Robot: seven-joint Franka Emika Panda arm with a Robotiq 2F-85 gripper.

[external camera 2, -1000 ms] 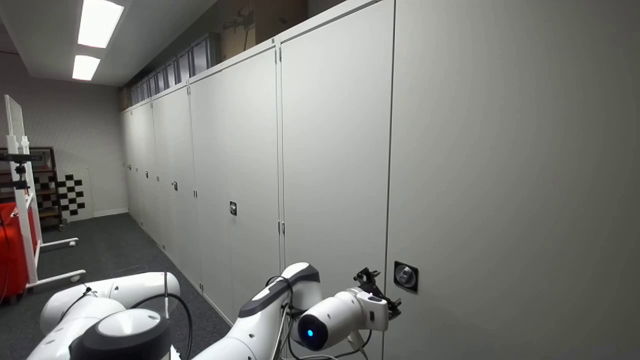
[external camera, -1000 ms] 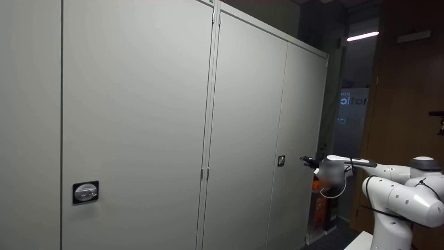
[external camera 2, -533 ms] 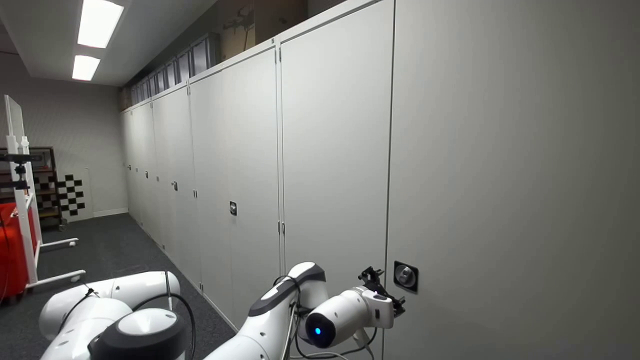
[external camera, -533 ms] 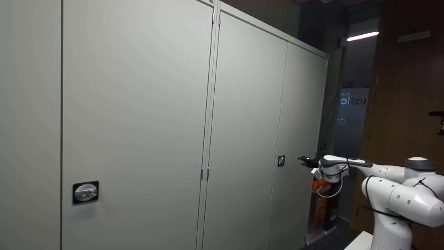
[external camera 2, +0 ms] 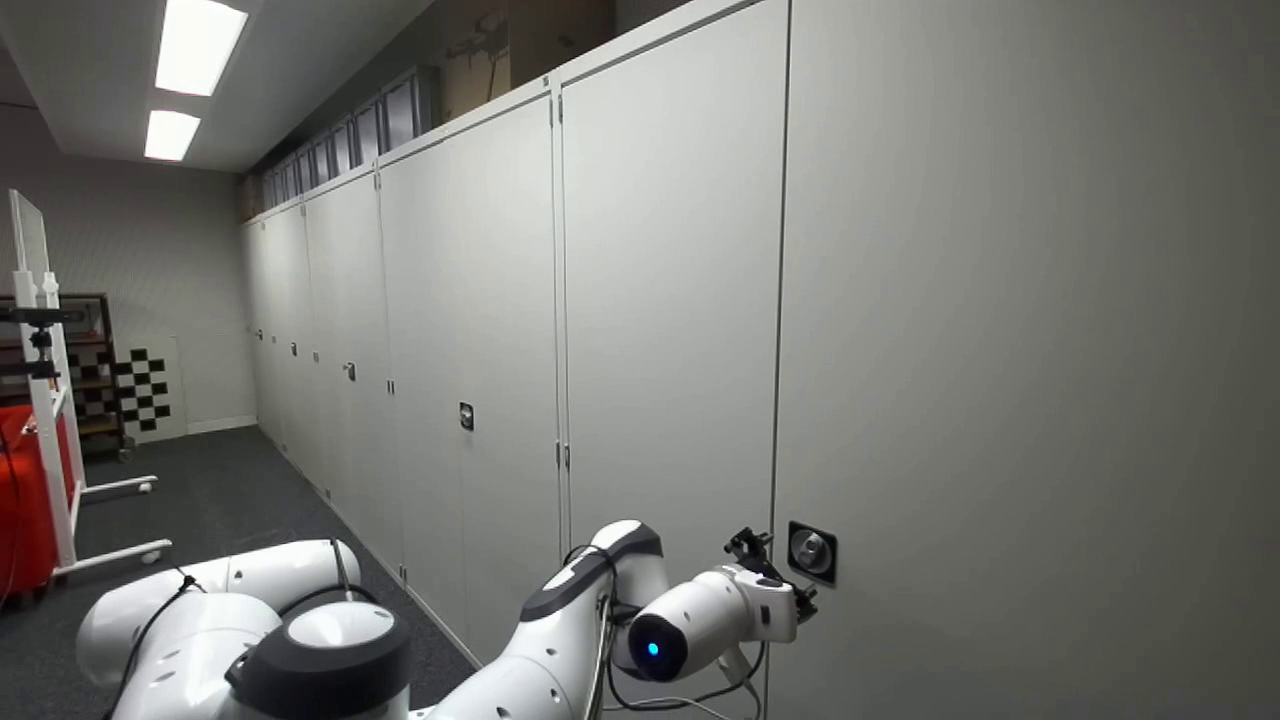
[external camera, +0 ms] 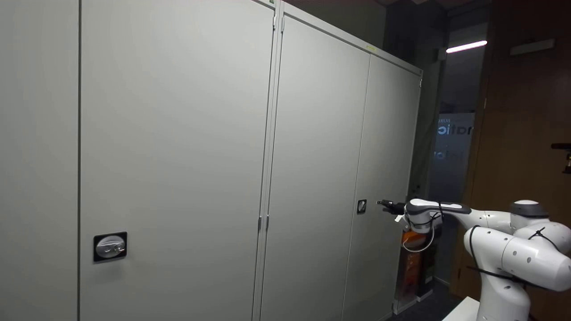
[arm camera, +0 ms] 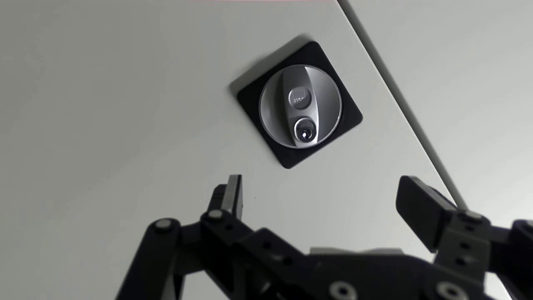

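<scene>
My gripper (arm camera: 320, 180) is open, its two black fingers wide apart with nothing between them. It also shows near the cabinet front in both exterior views (external camera: 384, 205) (external camera 2: 780, 570). The nearest thing is a round silver turn handle (arm camera: 300, 106) with a keyhole, set on a black square plate. In the wrist view it sits beyond the fingertips, above and left of the middle between them, and the fingers are apart from it. The handle also shows in both exterior views (external camera: 362, 206) (external camera 2: 812, 552). It is mounted on a shut light grey cabinet door (arm camera: 125, 146).
A dark seam (arm camera: 393, 87) between two doors runs beside the handle. Another handle (external camera: 110, 247) is on a neighbouring cabinet. Cables (external camera 2: 690, 705) hang under the wrist. An orange box (external camera: 414, 238) stands behind the arm. A wheeled white stand (external camera 2: 60, 450) and a red object (external camera 2: 25, 510) are at the far left.
The arm has moved steadily closer to the handle: leftward in an exterior view, and rightward and slightly up in an exterior view. The cabinet doors and handle have not moved.
</scene>
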